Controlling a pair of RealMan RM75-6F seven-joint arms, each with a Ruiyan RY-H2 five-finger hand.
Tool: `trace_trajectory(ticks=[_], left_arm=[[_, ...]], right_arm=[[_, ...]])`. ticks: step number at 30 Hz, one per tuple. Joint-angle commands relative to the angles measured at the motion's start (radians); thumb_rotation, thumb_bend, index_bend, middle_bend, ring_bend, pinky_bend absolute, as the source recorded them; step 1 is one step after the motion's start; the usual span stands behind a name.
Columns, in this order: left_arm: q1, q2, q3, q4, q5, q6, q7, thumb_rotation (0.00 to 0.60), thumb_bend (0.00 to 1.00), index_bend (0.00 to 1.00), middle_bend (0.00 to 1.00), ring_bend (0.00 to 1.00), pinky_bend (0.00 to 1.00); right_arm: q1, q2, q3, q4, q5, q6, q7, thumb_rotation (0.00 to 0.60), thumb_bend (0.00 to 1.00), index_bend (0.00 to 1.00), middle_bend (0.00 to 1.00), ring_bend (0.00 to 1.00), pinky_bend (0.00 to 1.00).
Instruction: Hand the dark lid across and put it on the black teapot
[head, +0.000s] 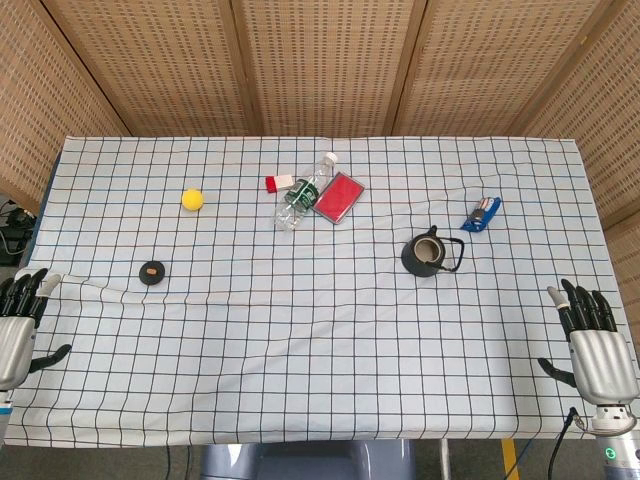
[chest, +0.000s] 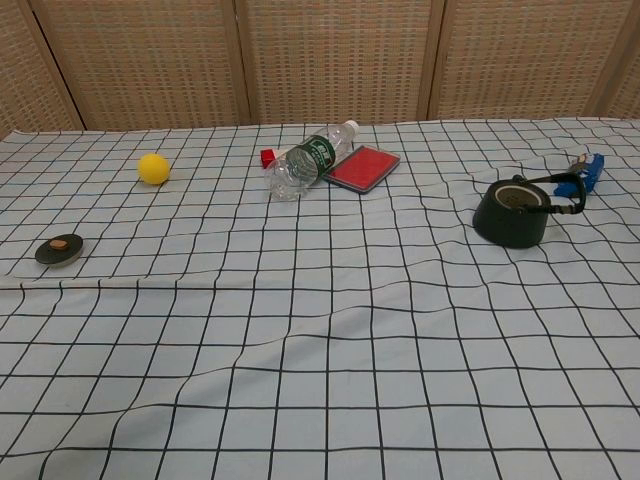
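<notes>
The dark lid (head: 152, 272) (chest: 59, 250), round with a small brown knob, lies flat on the checked cloth at the left. The black teapot (head: 428, 252) (chest: 514, 211) stands at the right with its top uncovered and its handle tipped toward the right. My left hand (head: 16, 325) hovers at the table's left edge, fingers spread and holding nothing, well left of the lid. At the right edge my right hand (head: 595, 348) is likewise spread and empty, far below and right of the teapot. Neither hand shows in the chest view.
A yellow ball (head: 192, 198) sits at the back left. A clear plastic bottle (head: 304, 192) lies on its side beside a red flat case (head: 338, 196) and a small red-and-white item (head: 278, 183). A blue packet (head: 482, 214) lies behind the teapot. The cloth (head: 320, 360) is wrinkled near the front.
</notes>
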Motion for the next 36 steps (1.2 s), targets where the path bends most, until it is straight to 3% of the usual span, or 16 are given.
trace_trajectory(ticks=[1, 14, 19, 25, 30, 36], left_arm=[[0.001, 0.001, -0.001, 0.000, -0.001, 0.002, -0.004, 0.600, 0.02, 0.00, 0.00, 0.00, 0.00], [-0.011, -0.004, -0.007, -0.009, -0.010, -0.016, 0.013, 0.600, 0.02, 0.00, 0.00, 0.00, 0.00], [-0.039, -0.004, -0.027, -0.018, -0.046, -0.063, 0.014, 0.600, 0.07, 0.00, 0.00, 0.00, 0.00], [-0.137, 0.004, -0.096, -0.041, -0.157, -0.192, 0.112, 0.600, 0.07, 0.09, 0.00, 0.00, 0.00], [-0.240, -0.020, -0.149, -0.021, -0.282, -0.325, 0.201, 0.600, 0.16, 0.24, 0.00, 0.00, 0.00], [-0.328, -0.067, -0.169, 0.030, -0.409, -0.427, 0.310, 0.600, 0.16, 0.28, 0.00, 0.00, 0.00]], right_arm=[[-0.001, 0.002, 0.000, -0.001, -0.001, 0.002, 0.003, 0.600, 0.16, 0.00, 0.00, 0.00, 0.00], [0.003, 0.009, 0.001, 0.005, 0.012, -0.017, 0.021, 0.600, 0.16, 0.00, 0.00, 0.00, 0.00], [0.009, 0.005, 0.003, 0.011, 0.024, -0.032, 0.016, 0.600, 0.16, 0.00, 0.00, 0.00, 0.00], [0.014, 0.003, 0.008, 0.014, 0.026, -0.033, 0.017, 0.600, 0.16, 0.00, 0.00, 0.00, 0.00], [0.013, 0.005, 0.009, 0.017, 0.029, -0.031, 0.022, 0.600, 0.16, 0.00, 0.00, 0.00, 0.00], [0.011, 0.007, 0.012, 0.024, 0.039, -0.032, 0.031, 0.600, 0.16, 0.00, 0.00, 0.00, 0.00]])
